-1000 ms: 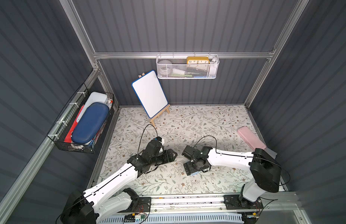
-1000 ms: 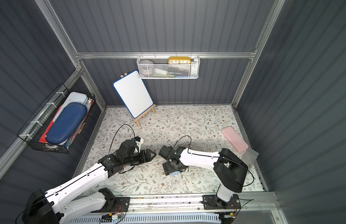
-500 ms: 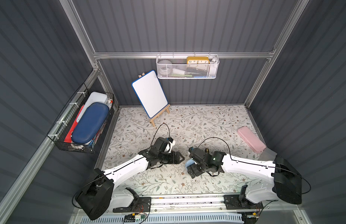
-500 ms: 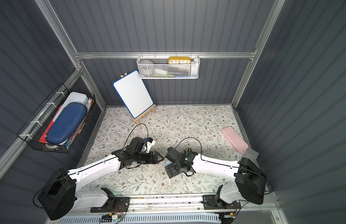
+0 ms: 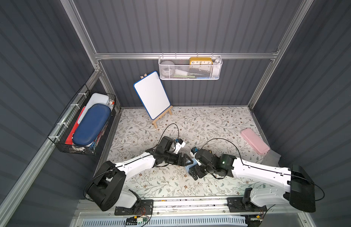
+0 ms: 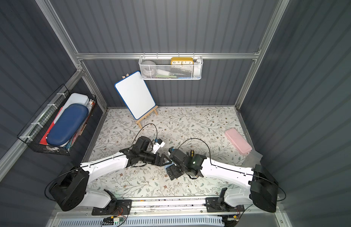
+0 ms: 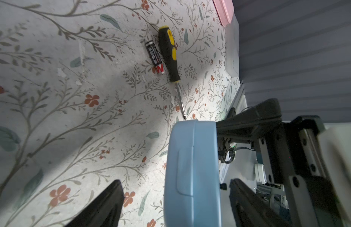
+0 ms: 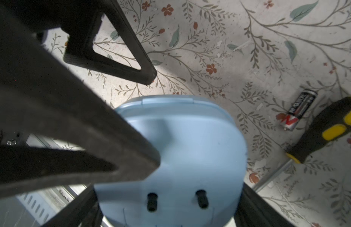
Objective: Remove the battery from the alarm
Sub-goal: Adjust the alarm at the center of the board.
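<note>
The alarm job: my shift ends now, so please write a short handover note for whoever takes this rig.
The left gripper is open, its fingers either side of the alarm, not gripping it.
The right gripper appears shut on the alarm, holding it by its sides.
The battery lies on the mat beside the screwdriver, outside the alarm.
Done: battery out.
To do: probably set the alarm down and draw both arms back.

Both top views look steeply down from above the front edge of the bench [image 5: 210, 121]. Both wrist views sit close against the alarm [image 7: 190, 167], sharing battery [image 7: 155, 57] and screwdriver [image 7: 168, 53].
</note>
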Controlling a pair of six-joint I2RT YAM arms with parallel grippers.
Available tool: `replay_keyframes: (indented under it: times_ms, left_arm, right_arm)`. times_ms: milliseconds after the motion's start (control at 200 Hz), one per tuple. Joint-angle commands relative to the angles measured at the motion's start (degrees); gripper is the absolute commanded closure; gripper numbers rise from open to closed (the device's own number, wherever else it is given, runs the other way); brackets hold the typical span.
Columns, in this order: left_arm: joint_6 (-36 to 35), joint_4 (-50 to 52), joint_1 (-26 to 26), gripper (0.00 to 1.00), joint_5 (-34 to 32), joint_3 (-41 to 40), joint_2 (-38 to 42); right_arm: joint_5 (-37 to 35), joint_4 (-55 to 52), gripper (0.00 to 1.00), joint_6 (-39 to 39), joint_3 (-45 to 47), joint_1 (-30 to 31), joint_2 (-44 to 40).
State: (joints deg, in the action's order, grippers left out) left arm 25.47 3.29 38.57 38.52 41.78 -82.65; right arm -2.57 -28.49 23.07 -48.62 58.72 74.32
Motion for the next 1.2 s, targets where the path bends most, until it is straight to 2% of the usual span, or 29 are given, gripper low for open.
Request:
replay_keyframes:
  times_ms: [0, 85, 155, 305, 525, 710, 905, 1076, 1196]
  left_arm:
    - [-3.6, 0.5, -0.3, 0.14, 5.2, 1.9, -1.1]
    - [-4.1, -0.7, -0.3, 0.18, 7.5, 2.0, -2.4]
    - [-4.0, -1.1, -0.3, 0.26, 8.0, 2.2, -3.8]
    - [-3.0, -1.9, -0.3, 0.59, 8.4, 2.4, -4.5]
    - [-1.1, -2.4, -0.3, 1.00, 7.6, 2.5, -3.8]
    - [4.5, -0.5, -0.8, 1.00, 3.0, 3.3, -3.0]
    - [9.2, 6.3, -1.4, 1.00, -2.7, 8.7, -1.7]
    - [9.4, 5.7, -1.5, 1.00, -1.5, 9.5, -2.9]
    - [9.3, 4.2, -1.5, 1.00, -0.3, 8.5, -3.4]
  right_arm:
    - [-0.1, 1.7, 0.25, -0.4, 0.2, 0.5, -1.0]
    - [0.2, 2.1, 0.25, -0.5, 0.1, 0.8, -0.9]
    - [0.5, 2.1, 0.25, -0.5, -0.1, 1.0, -0.8]
    - [-0.4, 2.1, 0.26, -0.5, 0.0, 1.3, -1.5]
    - [-1.4, 2.1, 0.23, -0.5, 0.3, 1.4, -1.8]
    - [-6.5, 2.7, 0.09, -0.2, -1.4, 1.5, -2.9]
    - [-10.2, -0.6, 0.06, 0.3, -1.5, 1.5, -8.9]
    - [-12.1, 8.4, 0.04, -0.2, 3.3, 0.7, -10.5]
    - [-8.6, 6.6, 0.03, -0.5, 1.1, -0.2, -7.4]
